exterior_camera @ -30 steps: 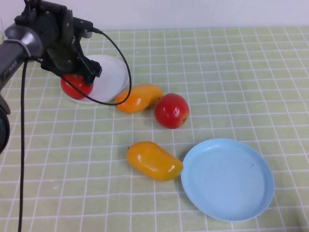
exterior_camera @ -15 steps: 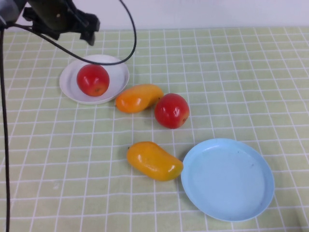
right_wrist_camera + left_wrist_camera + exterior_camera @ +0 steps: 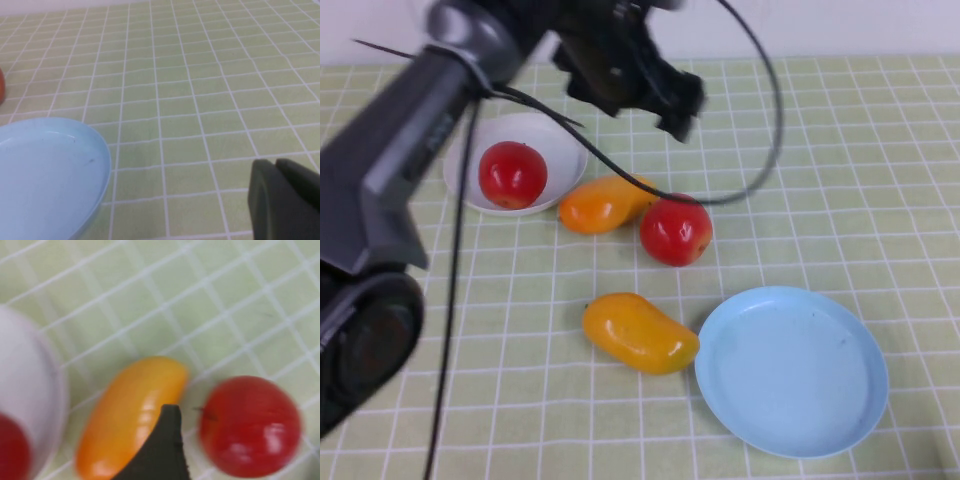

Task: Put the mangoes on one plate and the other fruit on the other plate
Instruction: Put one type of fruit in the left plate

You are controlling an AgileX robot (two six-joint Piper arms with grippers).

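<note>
High view: the left gripper [image 3: 665, 100] hangs above the far middle of the green checked tablecloth [image 3: 840, 180], its dark arm reaching in from the near left. It is blurred here, so I cannot tell how far its fingers stand apart; nothing appears to be held in it. The white plate [image 3: 555, 150] lies at the far left with 1 red apple [image 3: 512, 174] resting on it. Just beside the plate's near right rim lies 1 mango [image 3: 603, 203], and touching or almost touching that mango's tapered end is the second apple [image 3: 676, 229], on the cloth. The second mango [image 3: 638, 333] lies nearer the robot, its end just beside the rim of the light blue plate [image 3: 840, 400], which sits at the near right with nothing on it.

Left wrist view: a dark fingertip [image 3: 161, 450] shows in front of the mango [image 3: 125, 415], with the apple [image 3: 250, 425] close beside it on the cloth. The edge of the white plate [image 3: 30, 390] shows at one border, with a sliver of the plated apple [image 3: 10, 452] on it.

Right wrist view: the right gripper [image 3: 285, 200] sits low over bare cloth near the light blue plate [image 3: 75, 165], well apart from the fruit. Only part of its dark body shows, so its opening cannot be told. A sliver of red-orange fruit [image 3: 1, 85] shows at the border.
</note>
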